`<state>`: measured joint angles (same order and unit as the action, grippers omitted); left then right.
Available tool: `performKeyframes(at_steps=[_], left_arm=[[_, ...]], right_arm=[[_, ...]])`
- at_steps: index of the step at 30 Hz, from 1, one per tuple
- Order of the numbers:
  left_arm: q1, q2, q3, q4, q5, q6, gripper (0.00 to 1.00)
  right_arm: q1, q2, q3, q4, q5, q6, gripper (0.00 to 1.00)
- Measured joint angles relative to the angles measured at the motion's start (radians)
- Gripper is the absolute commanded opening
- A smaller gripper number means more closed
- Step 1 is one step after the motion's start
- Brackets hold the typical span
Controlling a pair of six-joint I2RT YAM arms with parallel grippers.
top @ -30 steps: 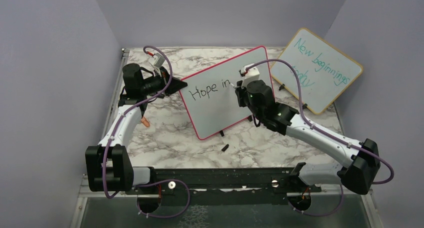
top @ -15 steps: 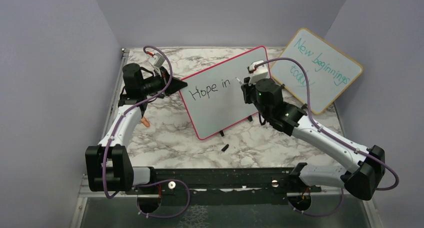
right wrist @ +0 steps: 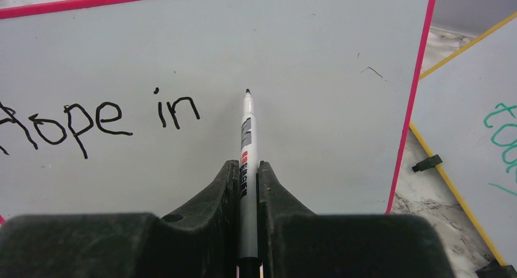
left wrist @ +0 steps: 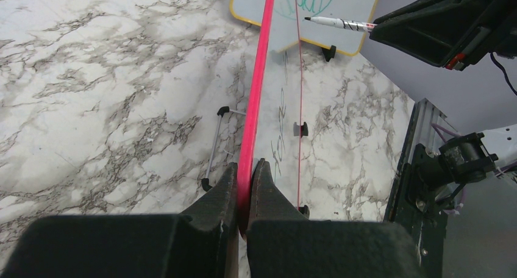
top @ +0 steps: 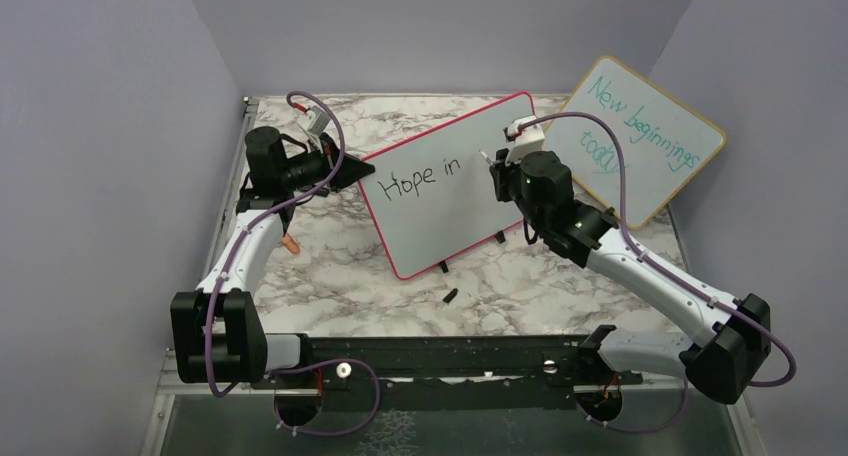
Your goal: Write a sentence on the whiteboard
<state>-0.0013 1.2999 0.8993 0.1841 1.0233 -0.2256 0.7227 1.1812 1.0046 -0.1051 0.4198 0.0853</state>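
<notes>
The whiteboard (top: 450, 201) with the pink-red frame stands tilted mid-table. The sentence (top: 422, 177) on it reads "Hope in" in black; it also shows in the right wrist view (right wrist: 97, 119). My left gripper (top: 350, 173) is shut on the board's left edge; in the left wrist view its jaws pinch the pink frame (left wrist: 259, 95). My right gripper (top: 497, 166) is shut on a white marker (right wrist: 246, 144), whose tip (right wrist: 247, 92) points at the board to the right of "in"; whether it touches I cannot tell. The marker also shows in the left wrist view (left wrist: 341, 24).
A wooden-framed board (top: 640, 141) with teal "New beginnings today" leans at the back right, close behind my right arm. A small black cap-like piece (top: 450, 296) lies on the marble table in front of the whiteboard. An orange item (top: 291, 244) lies by my left arm.
My right gripper has moved the marker right and up along the board, away from the finished "in". The left gripper and the board have not moved.
</notes>
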Motion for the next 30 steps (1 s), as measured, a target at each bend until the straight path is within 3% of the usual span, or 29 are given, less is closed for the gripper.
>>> performKeyframes(at_steps=[30], left_arm=[[0.0,0.0,0.0,0.0,0.0,0.0,0.0]], right_arm=[[-0.018,0.051,-0.006,0.018,-0.069,0.0,0.01]])
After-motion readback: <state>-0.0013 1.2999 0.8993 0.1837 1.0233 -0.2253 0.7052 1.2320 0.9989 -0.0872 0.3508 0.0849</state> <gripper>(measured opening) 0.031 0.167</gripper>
